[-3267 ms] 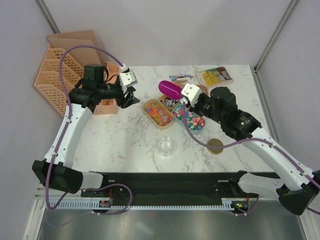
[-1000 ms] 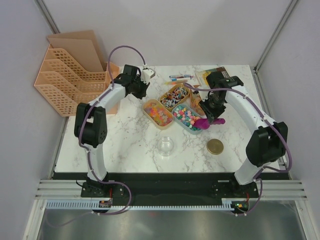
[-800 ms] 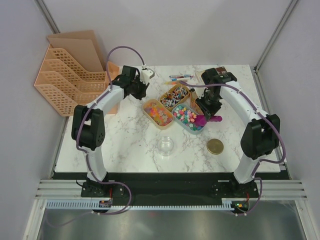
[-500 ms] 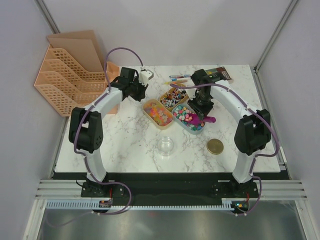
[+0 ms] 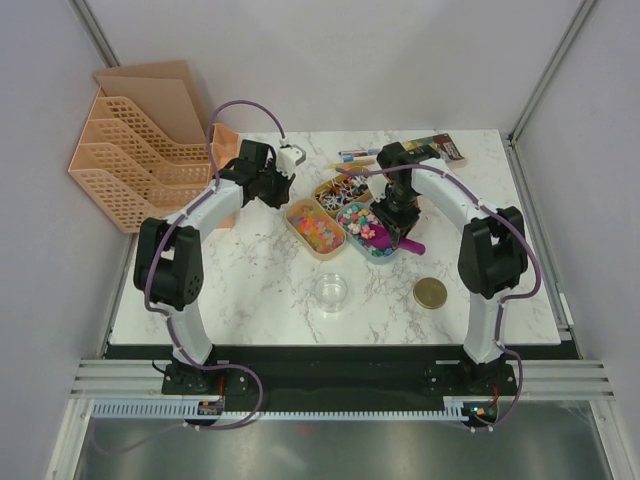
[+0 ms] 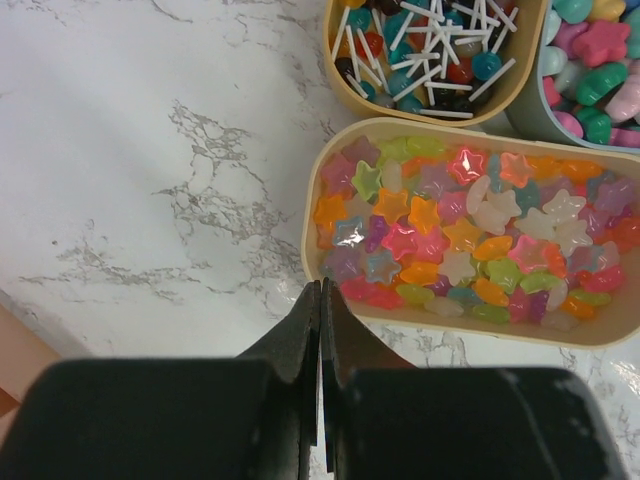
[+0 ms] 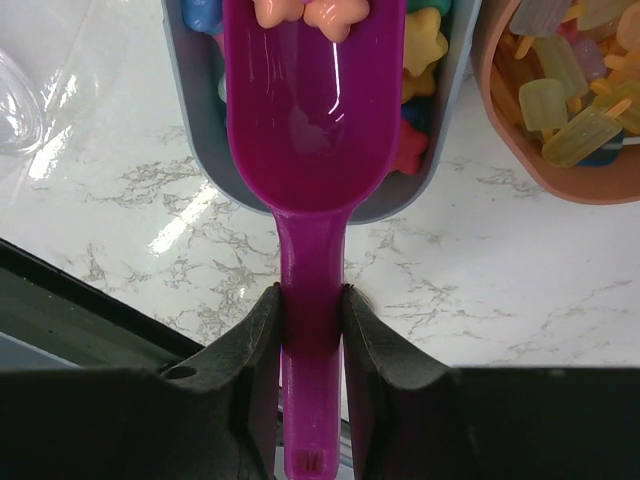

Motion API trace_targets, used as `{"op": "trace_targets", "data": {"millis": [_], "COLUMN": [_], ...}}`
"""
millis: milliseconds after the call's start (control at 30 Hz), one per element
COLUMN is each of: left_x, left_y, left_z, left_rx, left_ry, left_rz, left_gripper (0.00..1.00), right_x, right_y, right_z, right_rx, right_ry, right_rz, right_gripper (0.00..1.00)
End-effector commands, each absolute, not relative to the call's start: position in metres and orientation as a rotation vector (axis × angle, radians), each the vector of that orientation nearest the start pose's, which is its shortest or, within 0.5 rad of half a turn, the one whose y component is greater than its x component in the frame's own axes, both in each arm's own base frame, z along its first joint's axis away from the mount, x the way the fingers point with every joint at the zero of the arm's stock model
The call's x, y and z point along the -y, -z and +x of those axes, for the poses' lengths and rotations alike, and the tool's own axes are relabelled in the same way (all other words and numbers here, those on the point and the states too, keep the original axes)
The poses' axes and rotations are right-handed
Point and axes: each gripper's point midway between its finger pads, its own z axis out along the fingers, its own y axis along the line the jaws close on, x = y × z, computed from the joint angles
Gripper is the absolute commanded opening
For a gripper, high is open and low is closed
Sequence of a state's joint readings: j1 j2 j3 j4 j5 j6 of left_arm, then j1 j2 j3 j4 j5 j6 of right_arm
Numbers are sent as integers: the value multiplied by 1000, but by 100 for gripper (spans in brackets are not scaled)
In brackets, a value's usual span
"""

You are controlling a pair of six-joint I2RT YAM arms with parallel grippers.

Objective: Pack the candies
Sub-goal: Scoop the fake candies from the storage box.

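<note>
The candies lie sorted in small trays at mid-table. Bright star candies [image 6: 470,230] fill a cream tray [image 5: 296,222], and my left gripper [image 6: 321,290] hangs shut and empty just above its far left corner. Pastel candies [image 5: 362,226] fill a grey-blue tray [image 7: 200,90]. My right gripper [image 7: 311,300] is shut on the handle of a purple scoop [image 7: 315,110], whose bowl lies over this tray with a couple of orange star candies [image 7: 305,12] at its far end. Stick-wrapped candies [image 6: 430,50] sit in a tan tray behind.
A clear cup [image 5: 332,292] and a gold lid [image 5: 431,293] stand nearer the arm bases. A brown bowl of yellowish sweets [image 7: 575,110] sits right of the grey-blue tray. Pens [image 5: 360,155] and a yellow packet [image 5: 432,150] lie at the back, orange file racks [image 5: 140,150] at the left.
My right arm has swung left, bringing the scoop from beside the grey-blue tray to over its candies. The left gripper has drifted slightly toward the cream tray, still shut.
</note>
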State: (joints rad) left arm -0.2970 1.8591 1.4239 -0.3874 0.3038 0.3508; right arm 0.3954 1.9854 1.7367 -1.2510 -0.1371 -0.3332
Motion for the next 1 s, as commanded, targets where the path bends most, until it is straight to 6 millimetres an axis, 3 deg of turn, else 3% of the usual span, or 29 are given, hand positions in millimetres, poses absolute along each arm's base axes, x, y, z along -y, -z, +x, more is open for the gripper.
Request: {"op": "trace_targets", "data": {"millis": [0,67,167,300,567,800,967], "left_x": [185,184,184,184,182,180,181], "left_y": [-145,-141,-134,-142,-146,-139,-136], "left_z": [445,443,440,440,435,427,425], "left_rx": [-2116,-2127,-2138,-2118,-2119,-2143,-2147], "left_ry": [375,371,371,358,341,346,341], "left_rz": [857,856,866,880,875,869,874], "left_gripper": [2,2,2,2,2,2,2], "right_x": [-171,-171,-169,-165,-165,-174,-183], "right_y": [-111,-124,-137,-128,-104,-105,-98], "right_z": [349,359,359,342,334,356,375], "right_rx": [-2771,-2735,-2736,-2826,-2938,-2887,-2827], "right_ry": [-313,-289,-283,-293,-277,-266,-222], "right_rz": [-1032,-991,-893,-740,-542,-581,-744], "right_gripper": [0,0,0,0,0,0,0]}}
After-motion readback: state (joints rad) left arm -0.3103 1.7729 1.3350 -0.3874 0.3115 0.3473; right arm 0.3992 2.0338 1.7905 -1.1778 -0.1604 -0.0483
